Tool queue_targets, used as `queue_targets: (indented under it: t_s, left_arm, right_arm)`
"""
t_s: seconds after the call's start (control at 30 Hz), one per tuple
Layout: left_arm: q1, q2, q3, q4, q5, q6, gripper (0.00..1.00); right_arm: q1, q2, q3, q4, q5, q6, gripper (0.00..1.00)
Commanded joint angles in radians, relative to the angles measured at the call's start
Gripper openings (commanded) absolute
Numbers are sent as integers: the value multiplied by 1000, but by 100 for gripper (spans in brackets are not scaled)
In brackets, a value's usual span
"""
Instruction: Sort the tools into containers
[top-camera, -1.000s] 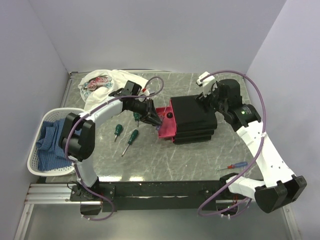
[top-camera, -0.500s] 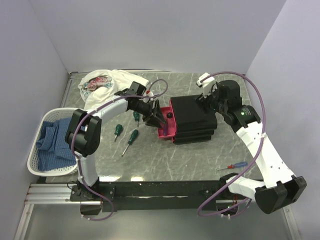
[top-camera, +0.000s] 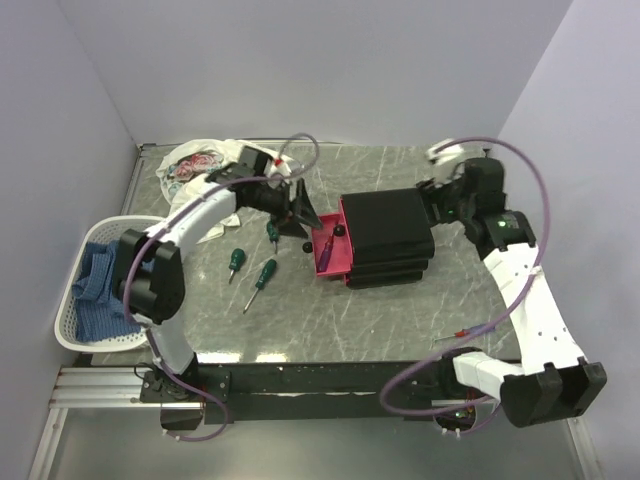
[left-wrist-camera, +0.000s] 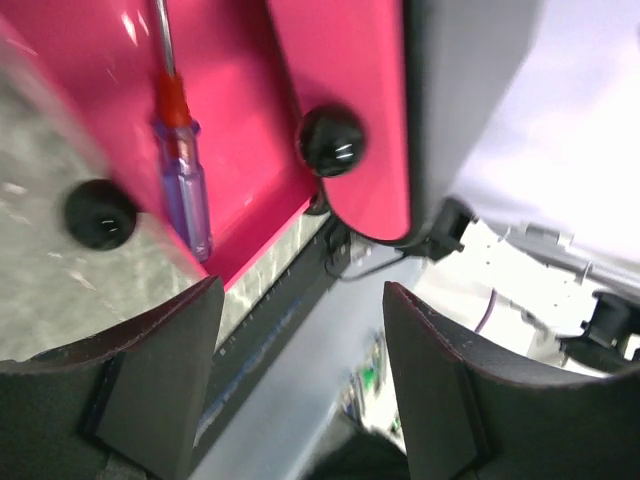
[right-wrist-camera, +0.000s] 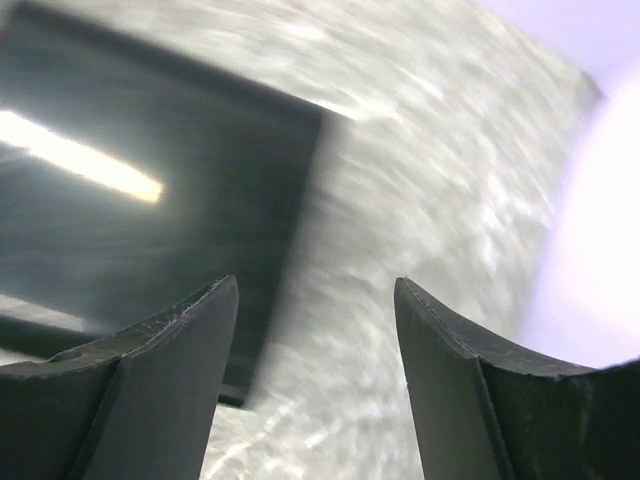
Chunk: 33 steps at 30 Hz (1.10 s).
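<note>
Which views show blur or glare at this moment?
Right wrist: motion blur smears the table and black drawer box, with a glare streak across the box. Left wrist: mildly soft, screwdriver in the pink drawer readable. Top external: motion blur on the moving arms, evenly lit, faint reflections near the table's front edge.

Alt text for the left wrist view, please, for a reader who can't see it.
A slim red-and-blue-handled screwdriver lies in an open pink drawer. It is clear of the left gripper, whose two dark fingers stand apart and empty at the bottom of the frame. A round black knob shows to the right of the handle.
</note>
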<state>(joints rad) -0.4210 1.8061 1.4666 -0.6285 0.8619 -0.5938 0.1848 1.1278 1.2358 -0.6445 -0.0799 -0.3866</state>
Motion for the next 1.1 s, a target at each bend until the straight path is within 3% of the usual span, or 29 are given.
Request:
queue_targets:
  t_s: [0.0,0.17,0.27,0.37,0.47,0.5,0.57,0.6,0.63,0.67,0.77,0.93,1.07]
  left_arm:
    - [83,-103,75,12,0,48,70]
    - [120,-133,162,-19,-95,146,73]
    - [151,-133,190,-37,-121,183,74]
    - [188,-128,190,-53,-135,213,74]
    - [228,-120,181,-59,-153,241,74]
    - [235,-119,179,-63,-164,249,74]
    - [249,-114,181,-66,-176,281,75]
    - [252,-110,187,-76,-185,308,75]
    - [254,-108,189,-77,-195,319,74]
    - [255,-105,192,-79,-201,325,75]
    - [257,-99,195,-83,-227,365,75]
    - [258,-109,179,-94,-283,419,75]
    - [263,-106,159,-106,-300,451,75]
  right_arm:
    - [-158,-7,-4,-27,136,147,72]
    - [-318,12,-91,-170,276,319,80]
    - [-375,15,-160,-217,243,385,81]
    - [-387,7,-213,-260,152,297,81]
    - [-421,-20,-231,-271,63,50,84]
    - [-445,-37,-240,-279,8,-148,82]
    - [-557,-115,-295,-276,-153,-347,83]
    - [-591,-132,-311,-300,-209,-573,84]
    - [-610,-141,-334,-364,-256,-686,84]
    - [-633,-143,-344,-398,-265,-894,82]
    - [-654,-116,-386,-472,-250,-1171,78]
    - [-654,-19,-417,-495,-190,-1406,76]
    - [-676,10,-484,-416,-124,-1543,77]
